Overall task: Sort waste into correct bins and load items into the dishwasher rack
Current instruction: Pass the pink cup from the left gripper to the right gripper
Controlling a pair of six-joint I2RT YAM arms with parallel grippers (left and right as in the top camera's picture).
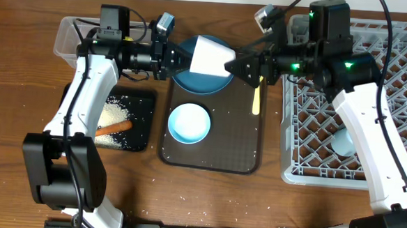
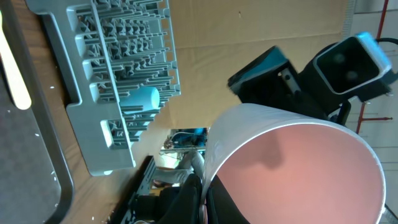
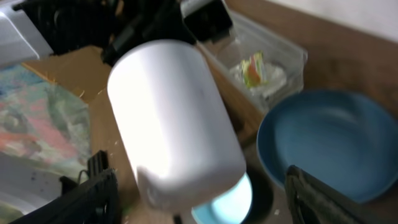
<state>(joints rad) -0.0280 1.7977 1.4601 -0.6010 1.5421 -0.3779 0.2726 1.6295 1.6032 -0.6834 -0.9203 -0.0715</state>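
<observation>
My left gripper [image 1: 180, 58] is shut on the rim of the pinkish cup [image 1: 211, 56], white outside and pink inside [image 2: 292, 168], and holds it on its side above the dark-blue plate [image 1: 198, 82]. My right gripper [image 1: 242, 63] is open at the cup's base, with its fingers wide on either side of the cup [image 3: 174, 118]. The light-blue bowl [image 1: 189, 122] sits on the brown serving tray. The yellow spoon [image 1: 257, 97] lies on that tray too. The light-blue cup [image 1: 341, 142] stands in the grey rack [image 1: 312, 168]. Rice and the carrot stick [image 1: 115, 127] lie in the black tray [image 1: 147, 104].
The clear tub [image 1: 68, 33] at the back left holds the tissue and the green-yellow wrapper [image 3: 254, 67]. The brown serving tray [image 1: 237, 140] lies between the black tray and the rack. A few rice grains are scattered on the table's front edge.
</observation>
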